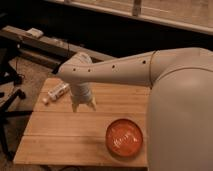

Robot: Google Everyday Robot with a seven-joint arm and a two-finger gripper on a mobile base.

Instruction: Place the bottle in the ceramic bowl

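One view: bottle point(58, 91) not yet in the ceramic bowl point(124, 138).
Camera view: the bottle lies on its side at upper left of the surface point(60, 132), just left of the claw point(84, 106), which points down, fingers spread and empty, not yet positioned for a grasp. The ceramic bowl sits empty at lower centre, well apart from both.

One bottle point(58, 90) is counted, at the far left of one wooden table point(65, 135). One small white piece point(45, 100) is seen just beside it. One bowl point(124, 137) is found at the near right. One arm point(115, 67) is seen, with one gripper point(84, 106) held over the table's middle, its two fingers spread.
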